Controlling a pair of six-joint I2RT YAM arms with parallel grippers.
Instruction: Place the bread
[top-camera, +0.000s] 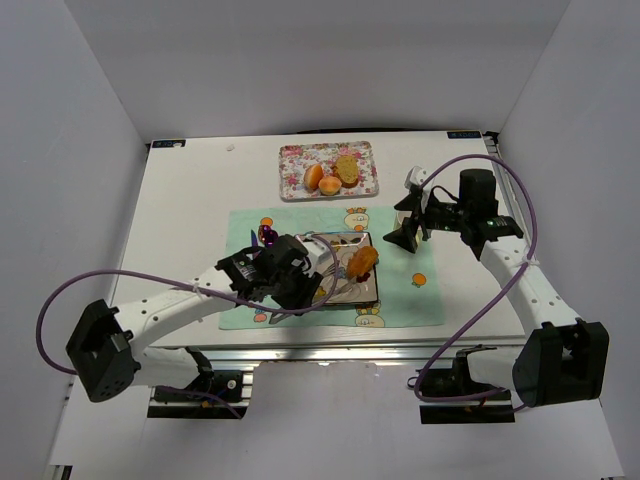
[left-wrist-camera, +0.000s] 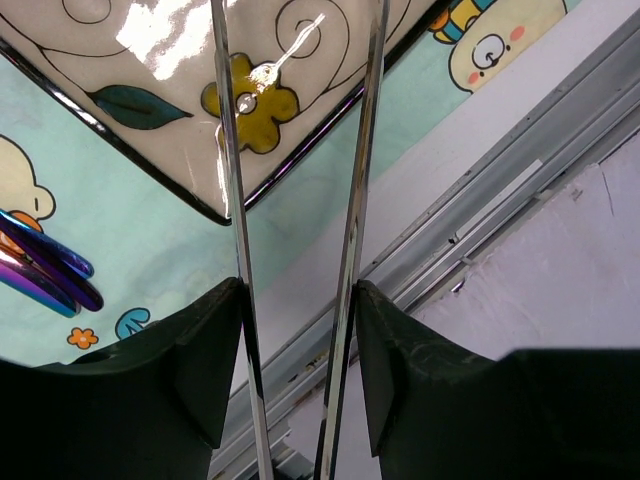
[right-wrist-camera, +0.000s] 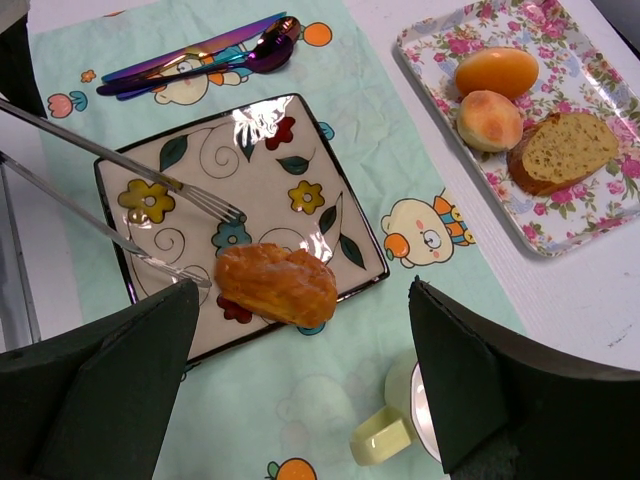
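Left gripper (left-wrist-camera: 298, 350): jaws clamped on the metal tongs (left-wrist-camera: 232, 200), both tong arms pinched between them. The tong tips stand apart over the square plate (right-wrist-camera: 260, 150). The bread (right-wrist-camera: 275, 285) lies on the plate's lower edge, centre frame, just beside the lower tip. Right gripper (right-wrist-camera: 300, 385): jaws spread wide, holding nothing.

no readable text, labels or numbers

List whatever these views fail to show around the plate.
- Left wrist: the tongs run off the top edge, so their tips are unseen.
- Right wrist: the mug is half hidden by a finger of the right pincer.
- Top external: the cutlery is mostly covered by the left arm.
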